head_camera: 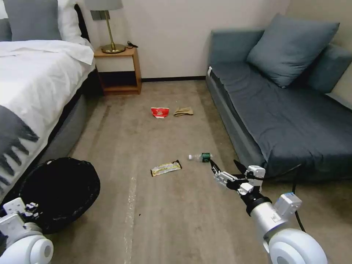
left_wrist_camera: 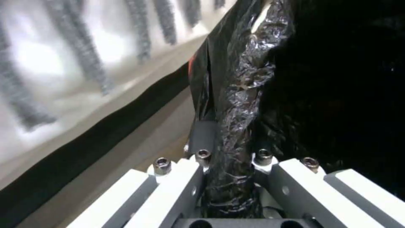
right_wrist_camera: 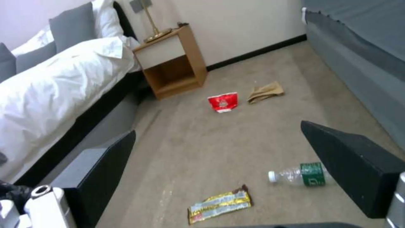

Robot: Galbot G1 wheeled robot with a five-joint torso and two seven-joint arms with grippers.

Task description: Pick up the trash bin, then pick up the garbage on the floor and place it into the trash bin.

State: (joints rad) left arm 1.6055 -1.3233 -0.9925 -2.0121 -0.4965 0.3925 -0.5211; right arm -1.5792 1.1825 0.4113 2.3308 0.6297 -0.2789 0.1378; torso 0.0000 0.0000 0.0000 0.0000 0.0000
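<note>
While my left gripper [left_wrist_camera: 230, 177] pinches the trash bin's [head_camera: 60, 192] bag rim at lower left, my spread right gripper [head_camera: 224, 168] hovers well above the floor.

Left gripper [left_wrist_camera: 230, 177] — lower left of head view, fingers clamped; right gripper [head_camera: 224, 169] — lower right, fingers spread.

Beige short-pile carpet floor [head_camera: 176, 227] spans the middle of the frame. Left edge: bed with white duvet [head_camera: 33, 73], grey pillow [head_camera: 31, 18] at upper left, grey fringed throw [head_camera: 13, 139] at mid-left. Top centre-left: light wooden open-shelf nightstand [head_camera: 119, 71] bearing a brass-stemmed lamp [head_camera: 110, 33]. Right: dark grey-blue fabric sofa [head_camera: 289, 121] with a matching square cushion [head_camera: 289, 49] at upper right. Cream wall [head_camera: 176, 33] with dark skirting behind.
</note>
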